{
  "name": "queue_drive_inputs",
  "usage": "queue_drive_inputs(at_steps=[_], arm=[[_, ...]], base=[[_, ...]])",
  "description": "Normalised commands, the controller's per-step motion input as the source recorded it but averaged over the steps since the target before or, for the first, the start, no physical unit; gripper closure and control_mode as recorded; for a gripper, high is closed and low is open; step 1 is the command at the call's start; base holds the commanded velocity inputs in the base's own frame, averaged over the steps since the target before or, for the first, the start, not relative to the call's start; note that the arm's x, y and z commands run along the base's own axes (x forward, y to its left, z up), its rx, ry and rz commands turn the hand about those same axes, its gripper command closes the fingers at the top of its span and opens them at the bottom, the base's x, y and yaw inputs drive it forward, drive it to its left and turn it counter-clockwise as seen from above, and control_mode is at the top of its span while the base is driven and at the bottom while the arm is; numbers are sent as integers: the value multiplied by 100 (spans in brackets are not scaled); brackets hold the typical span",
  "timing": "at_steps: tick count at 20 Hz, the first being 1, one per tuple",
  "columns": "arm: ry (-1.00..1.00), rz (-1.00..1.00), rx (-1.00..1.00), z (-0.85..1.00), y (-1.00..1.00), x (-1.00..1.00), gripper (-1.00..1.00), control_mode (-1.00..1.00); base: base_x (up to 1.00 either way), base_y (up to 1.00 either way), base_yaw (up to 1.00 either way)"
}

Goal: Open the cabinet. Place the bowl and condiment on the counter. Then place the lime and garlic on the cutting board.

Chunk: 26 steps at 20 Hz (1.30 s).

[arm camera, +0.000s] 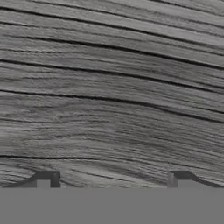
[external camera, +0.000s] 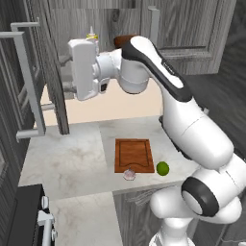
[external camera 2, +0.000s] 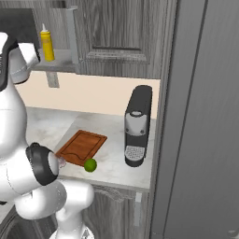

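The cabinet (external camera: 53, 72) has its left door swung open, edge-on in the left base view, its long bar handle (external camera: 26, 81) out toward 9 o'clock; the right door (external camera 2: 116, 32) is shut. The hand view shows grey woodgrain of the cabinet (arm camera: 112, 87) close up, with the two dark fingertips (arm camera: 46, 178) set wide apart at the bottom and nothing between them: the jaws are released. In the left base view the white hand (external camera: 86, 69) sits just beside the open door, at 3 o'clock from it; the jaws themselves are hidden behind the hand there.

The right base view shows what the left one mostly hides: the yellow condiment (external camera 2: 46, 43) standing upright on the inner shelf (external camera 2: 63, 58), and a black coffee machine (external camera 2: 137, 126) on the surface (external camera 2: 112, 163). From the left, only the condiment's (external camera: 91, 36) pale cap peeks over the hand, and the bowl's (external camera: 124, 40) dark rim shows behind the arm.

On the surface (external camera: 72, 158), the cutting board (external camera: 134, 154) lies flat. The garlic (external camera: 129, 174) touches its near edge at 6 o'clock, and the lime (external camera: 163, 168) sits just off its near right corner. All are well below the jaws.
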Motion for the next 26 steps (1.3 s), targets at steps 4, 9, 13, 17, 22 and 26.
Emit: queue_drive_inputs(at_steps=[4, 9, 13, 17, 22, 26], arm=[[-18, -12, 0, 0, -63, -65, -100, -100], [-23, -25, 0, 4, -80, -67, -100, -100], [-26, -30, -3, 17, -92, -52, -100, -100], [-27, -34, -9, 32, -86, -43, -100, -100], [-27, -26, -8, 24, -79, -35, -100, -100], [-25, -15, -14, 17, -61, -28, -100, -100]], base=[[0, 0, 0], [0, 0, 0], [0, 0, 0], [0, 0, 0], [0, 0, 0], [0, 0, 0]])
